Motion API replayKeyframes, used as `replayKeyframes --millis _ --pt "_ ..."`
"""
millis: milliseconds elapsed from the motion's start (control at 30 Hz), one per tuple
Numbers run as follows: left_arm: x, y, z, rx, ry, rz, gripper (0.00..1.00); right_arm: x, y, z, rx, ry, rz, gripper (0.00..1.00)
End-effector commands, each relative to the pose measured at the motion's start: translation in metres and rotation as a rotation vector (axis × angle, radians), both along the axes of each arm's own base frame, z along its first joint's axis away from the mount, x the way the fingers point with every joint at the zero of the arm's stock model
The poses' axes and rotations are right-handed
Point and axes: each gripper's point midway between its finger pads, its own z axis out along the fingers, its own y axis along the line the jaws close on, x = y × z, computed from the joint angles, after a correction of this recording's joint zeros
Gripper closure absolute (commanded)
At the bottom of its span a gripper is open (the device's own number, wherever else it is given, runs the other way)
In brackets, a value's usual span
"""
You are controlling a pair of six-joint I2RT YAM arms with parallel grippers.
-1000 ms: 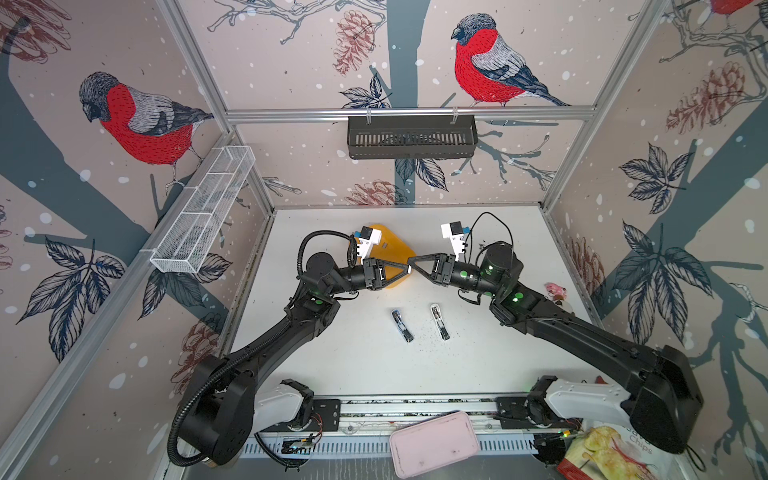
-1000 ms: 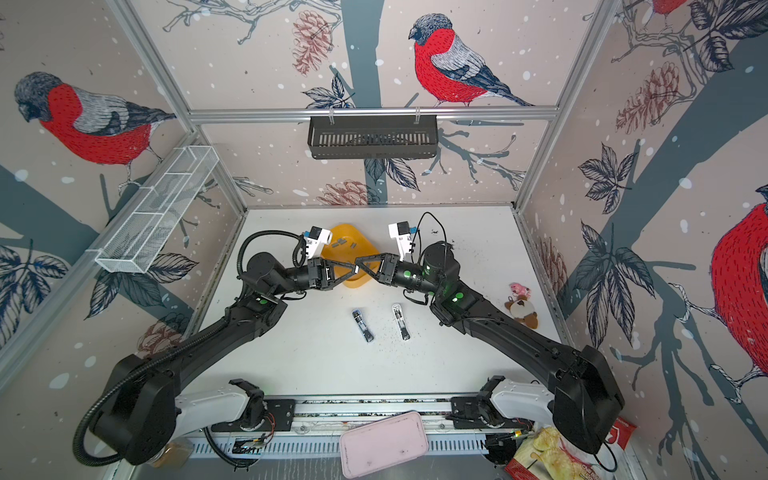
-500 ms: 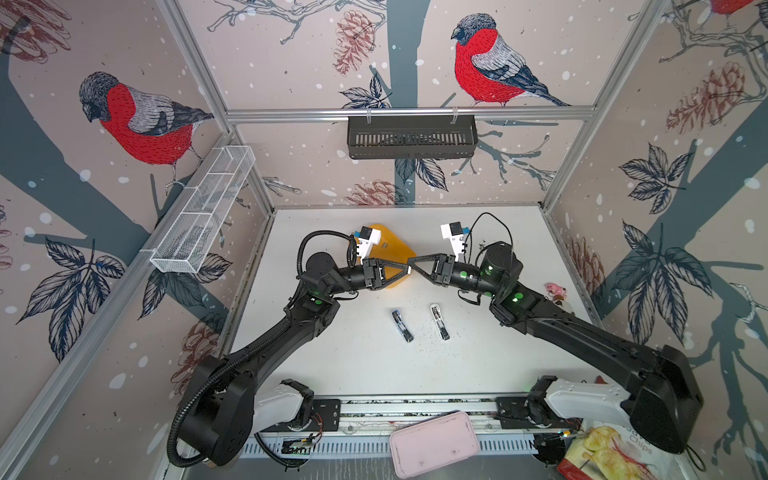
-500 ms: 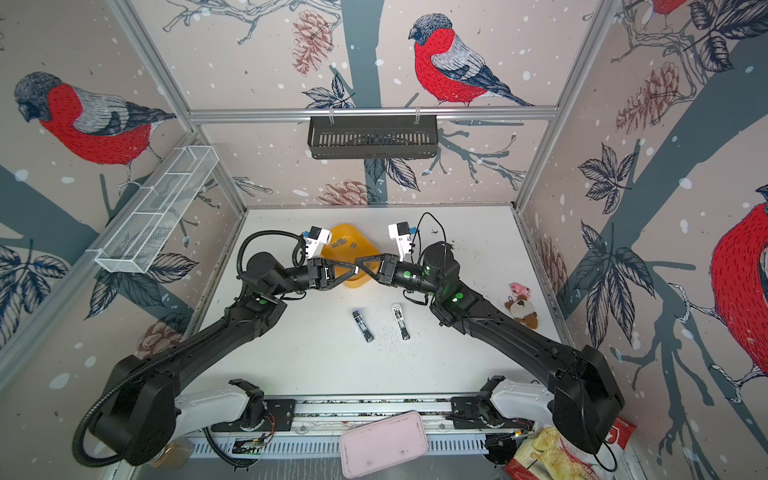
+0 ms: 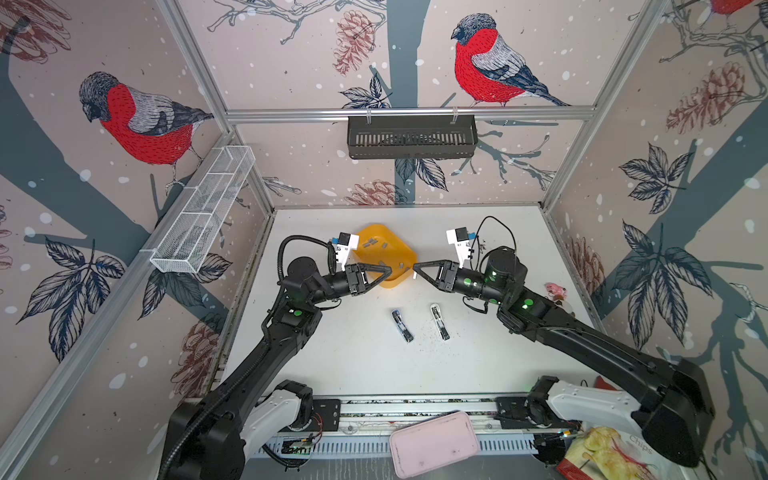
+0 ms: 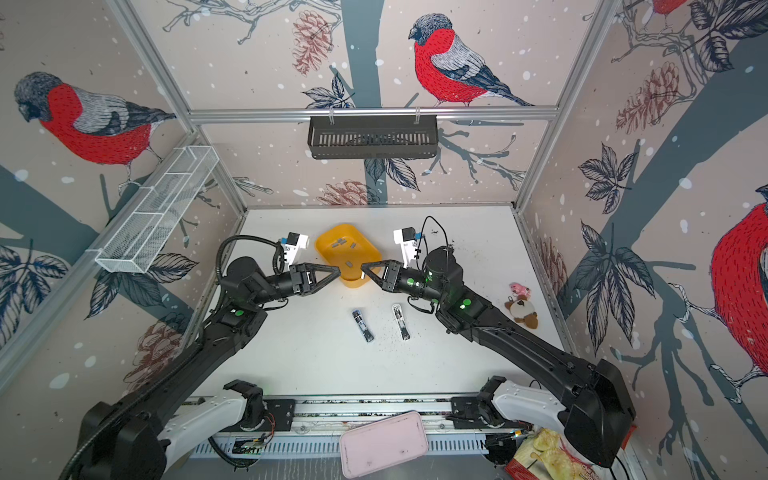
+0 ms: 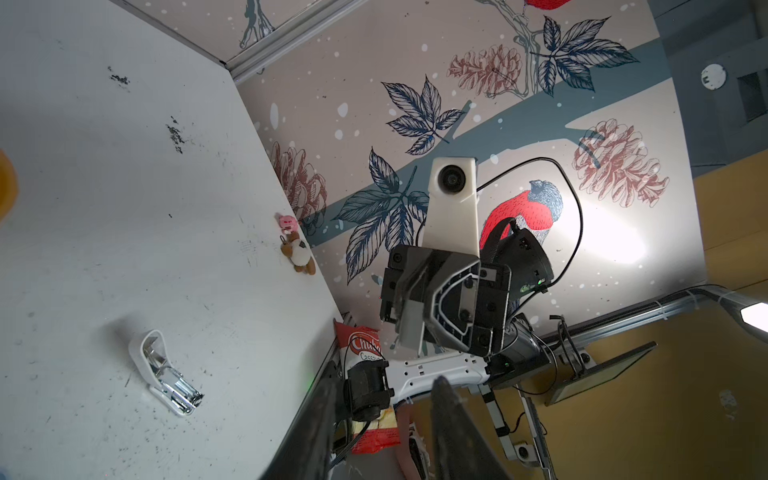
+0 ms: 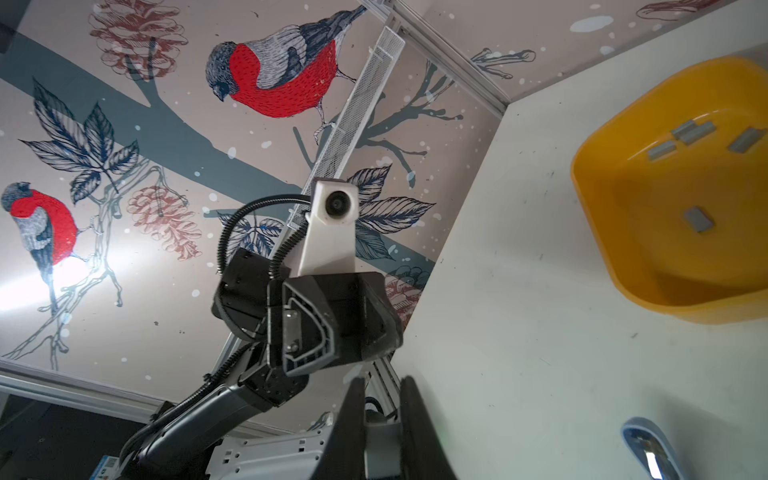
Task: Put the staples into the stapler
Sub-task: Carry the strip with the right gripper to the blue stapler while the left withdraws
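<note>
Sitting loose in the yellow tray [image 6: 355,283] at far middle are the staples [image 8: 698,219]; one grey staple strip [image 7: 409,328] looks pinched in the right gripper [image 5: 415,271], jaws nearly closed on it. Risk: thin grip, strip may twist or drop before reaching the white stapler [image 5: 439,322] lying open nearer, beside the dark stapler [image 5: 402,325]. Left gripper [image 5: 388,271] faces it tip to tip over the tray's near rim, jaws parted, empty; both forearms reach inward, roughly level.

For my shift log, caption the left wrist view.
Right gripper pinches a grey staple strip; white stapler lies on the table.
</note>
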Motion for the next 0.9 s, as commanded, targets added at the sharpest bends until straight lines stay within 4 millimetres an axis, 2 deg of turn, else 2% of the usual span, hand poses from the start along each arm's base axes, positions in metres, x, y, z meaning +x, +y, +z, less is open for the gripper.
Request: replayKeyframes --millis 0,33,100,333,533,633,733,867 --pt "-0.006 0.01 -0.018 0.168 -0.044 0.053 0.22 0.004 -0.009 -0.026 -0.15 -0.061 -0.075 0.84" --pt "-0.009 0.014 -0.016 0.197 -0.072 0.075 0.12 0.002 -0.01 -0.03 -0.184 -0.081 -0.086 0.85" --pt "-0.013 0.022 -0.012 0.237 -0.113 0.119 0.02 -0.001 -0.011 -0.039 -0.257 -0.119 -0.115 0.84" --pt "-0.035 0.05 0.004 0.304 -0.311 0.273 0.02 -0.015 -0.009 -0.069 -0.519 -0.247 -0.172 0.85" --pt "-0.047 0.07 -0.001 0.421 -0.418 0.352 0.02 -0.026 -0.001 -0.098 -0.674 -0.313 -0.164 0.85" --pt "-0.052 0.075 -0.005 0.436 -0.46 0.372 0.01 -0.03 0.003 -0.109 -0.713 -0.322 -0.164 0.86" --pt "-0.063 0.068 -0.005 0.37 -0.527 0.335 0.02 -0.032 0.006 -0.119 -0.733 -0.321 -0.169 0.86" --pt "-0.064 0.07 -0.016 0.348 -0.519 0.349 0.02 -0.035 0.01 -0.132 -0.77 -0.307 -0.174 0.86"
